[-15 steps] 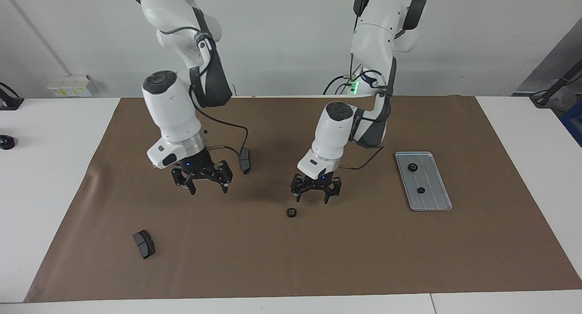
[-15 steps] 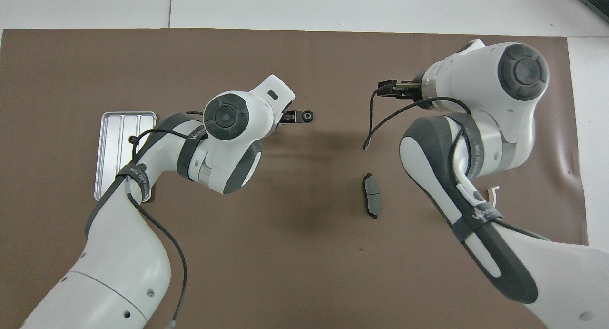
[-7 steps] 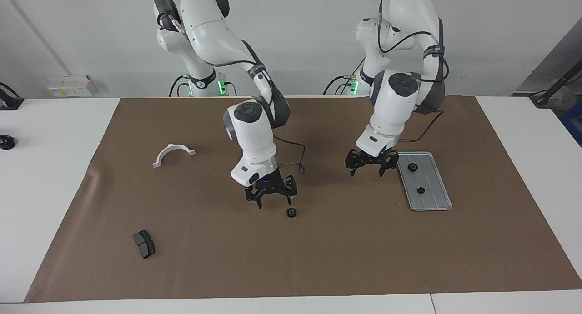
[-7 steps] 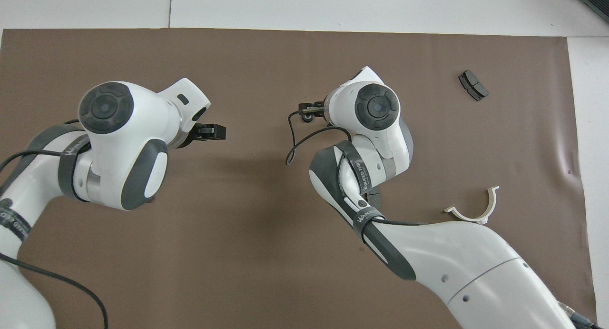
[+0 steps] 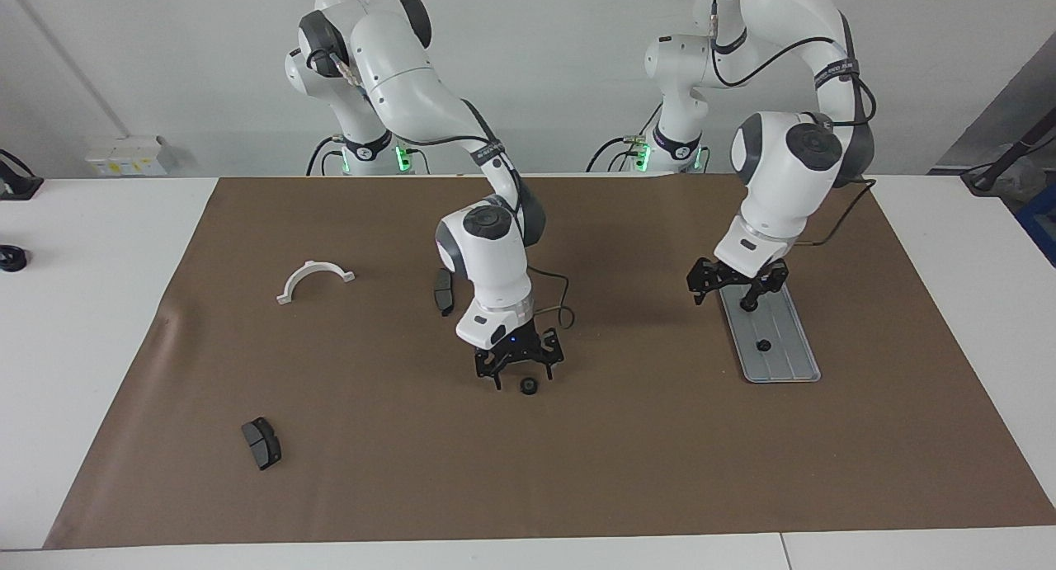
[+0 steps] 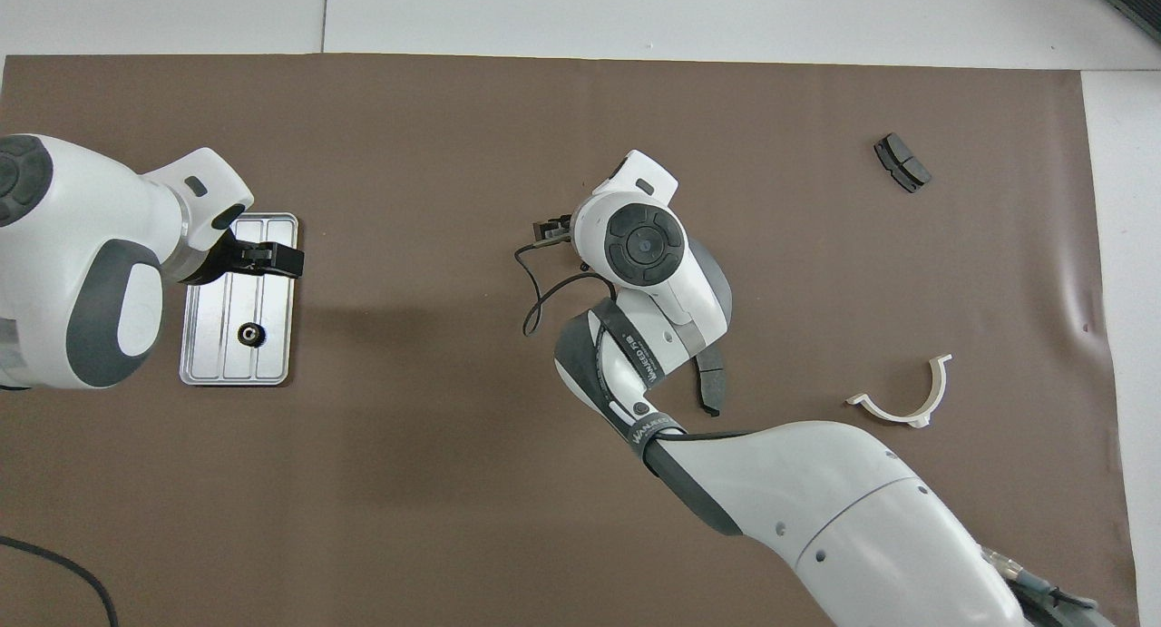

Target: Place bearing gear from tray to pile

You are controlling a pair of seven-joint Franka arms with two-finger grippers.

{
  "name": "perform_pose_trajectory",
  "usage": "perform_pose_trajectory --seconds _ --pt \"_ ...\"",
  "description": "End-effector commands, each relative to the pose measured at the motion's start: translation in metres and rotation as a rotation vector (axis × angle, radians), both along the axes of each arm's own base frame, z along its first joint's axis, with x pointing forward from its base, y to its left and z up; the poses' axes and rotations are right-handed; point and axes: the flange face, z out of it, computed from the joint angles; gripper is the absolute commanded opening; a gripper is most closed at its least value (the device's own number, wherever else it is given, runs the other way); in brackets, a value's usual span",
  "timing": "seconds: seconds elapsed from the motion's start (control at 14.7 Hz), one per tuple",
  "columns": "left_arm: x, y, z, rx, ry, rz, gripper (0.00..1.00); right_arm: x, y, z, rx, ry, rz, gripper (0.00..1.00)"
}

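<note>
A lone black bearing gear (image 5: 529,385) lies on the brown mat mid-table; I see no pile, only this one gear. My right gripper (image 5: 524,377) is low over it, open, with a fingertip on either side. In the overhead view the right wrist hides both. The grooved silver tray (image 5: 788,364) (image 6: 207,337) lies toward the left arm's end. One gear (image 5: 764,345) sits mid-tray, and a second gear (image 6: 248,334) sits nearer the robots. My left gripper (image 5: 724,296) (image 6: 272,259) hangs raised over the tray, open, holding nothing.
A white half-ring bracket (image 5: 315,275) lies toward the right arm's end. One dark brake pad (image 5: 261,443) lies near the mat's corner farthest from the robots. Another brake pad (image 5: 444,289) lies beside the right arm, nearer the robots than the lone gear.
The right arm swung in from its end of the table and came down over the lone gear. The left arm drew away from the middle and now hangs over the tray.
</note>
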Motion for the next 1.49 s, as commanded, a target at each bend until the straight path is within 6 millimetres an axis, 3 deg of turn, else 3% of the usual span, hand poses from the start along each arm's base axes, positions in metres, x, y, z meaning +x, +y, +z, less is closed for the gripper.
perform_pose_trajectory --seconds 0.0,0.14,0.48,0.81,0.95,1.09,1.29,1.36,1.43 --pt "-0.018 0.024 -0.019 0.009 -0.079 -0.007 1.0 0.001 -0.007 -0.004 -0.05 0.005 0.045 0.7" --pt "-0.027 0.039 -0.035 0.01 -0.098 0.017 1.0 -0.002 -0.007 -0.007 -0.067 0.027 0.049 0.6" --pt "-0.051 0.055 -0.078 0.01 -0.103 0.047 1.0 -0.008 0.001 -0.01 -0.068 0.032 0.062 0.59" --pt "-0.069 0.061 -0.094 -0.004 -0.088 0.083 0.83 -0.012 0.0 -0.014 -0.079 0.039 0.088 0.59" --pt "-0.073 0.062 -0.098 -0.021 -0.1 0.11 0.76 -0.013 0.0 -0.014 -0.079 0.039 0.09 0.42" --pt "-0.074 0.062 -0.099 -0.028 -0.103 0.119 0.68 -0.012 0.0 -0.013 -0.081 0.04 0.091 0.0" --pt "-0.082 0.061 -0.101 -0.028 -0.089 0.128 0.51 -0.01 0.002 -0.003 -0.075 0.041 0.081 0.0" --pt "-0.083 0.061 -0.102 -0.028 -0.084 0.13 0.43 -0.008 0.002 0.007 -0.072 0.044 0.07 0.0" --pt "-0.084 0.06 -0.101 -0.03 -0.078 0.14 0.28 -0.004 -0.005 0.014 -0.073 0.044 0.056 0.0"
